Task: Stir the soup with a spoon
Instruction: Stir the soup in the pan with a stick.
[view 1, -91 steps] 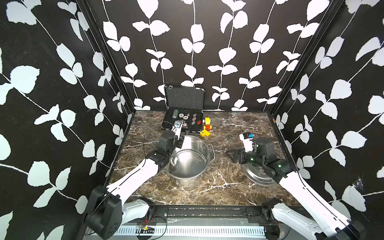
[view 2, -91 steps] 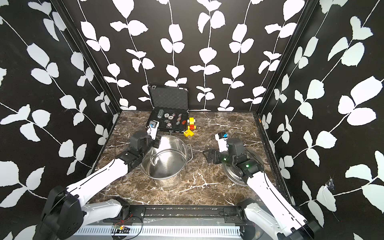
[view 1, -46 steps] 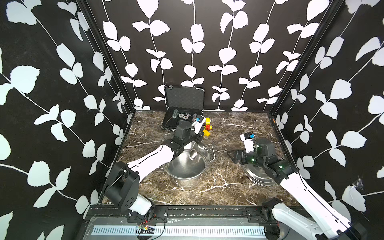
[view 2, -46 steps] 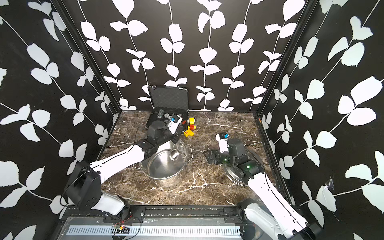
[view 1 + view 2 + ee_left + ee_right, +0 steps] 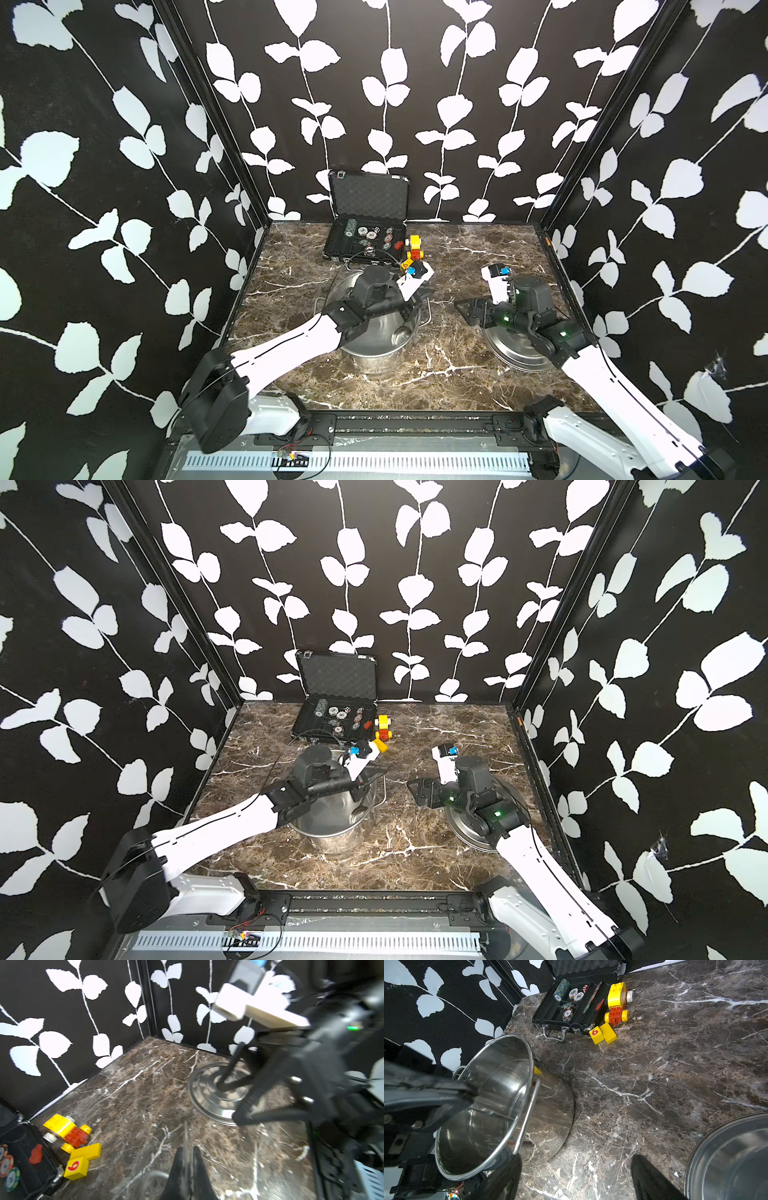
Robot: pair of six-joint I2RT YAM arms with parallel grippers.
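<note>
Stirring is in hand: the spoon [image 5: 401, 331] is clamped by the left fingers [image 5: 179, 1164] at the pot's [image 5: 370, 359] three o'clock. The right fingers [image 5: 649, 1176] are held apart, empty. A circular sweep is needed next.

Spoon [image 5: 401, 331]: thin, shiny silver, small round bowl. In both top views the bowl sits low inside the steel pot [image 5: 374, 361], against its right-hand wall, just below frame centre. The handle slants up and is pinched in the closed left tool [image 5: 188, 1150]. The right wrist view shows it as a thin bright line across the pot interior; the left wrist view shows it blurred.
</note>
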